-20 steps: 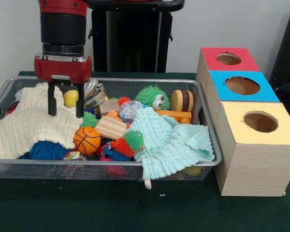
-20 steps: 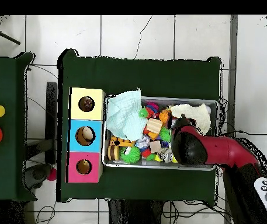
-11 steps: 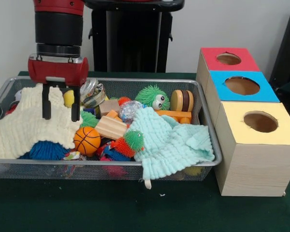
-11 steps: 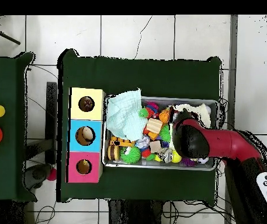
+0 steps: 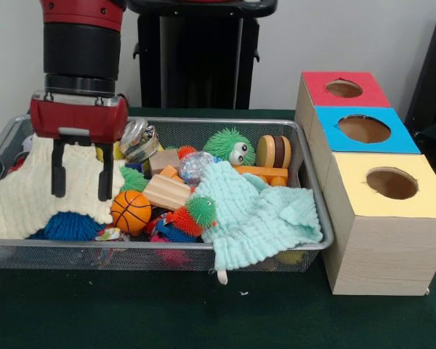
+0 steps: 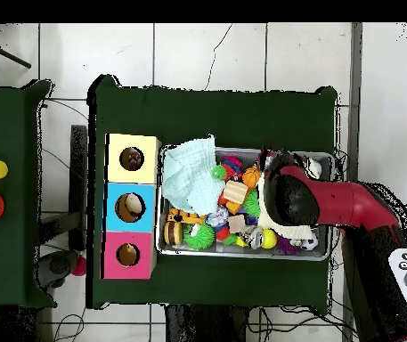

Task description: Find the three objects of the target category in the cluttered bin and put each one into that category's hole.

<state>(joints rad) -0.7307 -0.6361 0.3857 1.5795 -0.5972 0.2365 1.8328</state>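
Presently on the green table (image 5: 73,313): one wire mesh bin (image 5: 316,218), three joined wooden boxes at its 3 o'clock side in the front view.

Gripper (image 5: 78,196): red-bodied, two black fingers (image 5: 57,169) set apart and empty, hanging over the cream knitted cloth (image 5: 29,196) at the bin's 9 o'clock end, tips some way above the cloth's surface. In the overhead view the arm (image 6: 331,207) covers that end of the bin.

Bin contents, front view:
- blue spiky ball (image 5: 69,227), partly under the cream cloth, at its 6 o'clock edge;
- small basketball (image 5: 130,211), just beside the cloth at 3 o'clock;
- wooden block (image 5: 166,192), centre;
- green spiky ball with eyes (image 5: 229,147), toward 12 o'clock;
- round wooden toy (image 5: 275,151) beside it;
- mint knitted cloth (image 5: 258,214), draped over the 5 o'clock rim;
- orange and green spiky toy (image 5: 192,213), touching the mint cloth.

Boxes: red-topped hole (image 5: 344,89), blue-topped hole (image 5: 364,129), yellow-topped hole (image 5: 392,183), running from 12 toward 6 o'clock.
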